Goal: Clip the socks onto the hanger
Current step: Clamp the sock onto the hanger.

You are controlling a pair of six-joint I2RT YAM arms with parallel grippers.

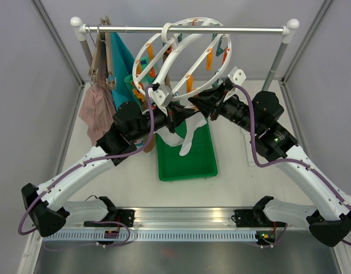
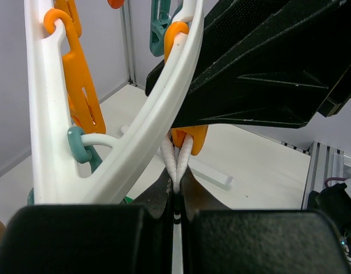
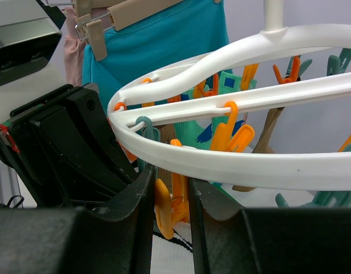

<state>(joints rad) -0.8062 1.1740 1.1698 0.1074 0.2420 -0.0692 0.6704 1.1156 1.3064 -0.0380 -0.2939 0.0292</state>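
Note:
The round white hanger (image 1: 181, 43) hangs tilted from the rod, with orange and teal pegs. My left gripper (image 1: 176, 116) is shut on the cuff of a white sock (image 1: 189, 137) and holds it up under the ring's near edge. In the left wrist view the sock's cuff (image 2: 178, 162) rises from the shut jaws (image 2: 176, 185) into an orange peg (image 2: 189, 137). My right gripper (image 1: 197, 104) meets it from the right. In the right wrist view its jaws (image 3: 170, 188) squeeze that orange peg (image 3: 166, 208) under the ring (image 3: 238, 165), with the black-striped sock (image 3: 175, 251) below. A mint-teal sock (image 3: 221, 128) and a brown sock (image 3: 272, 128) hang clipped behind.
A green tray (image 1: 201, 162) lies on the table under the grippers. A large teal garment (image 1: 121, 63) and a pink-beige garment (image 1: 95, 108) hang on tan hangers at the rod's left end. The rod's posts stand at the back left and right.

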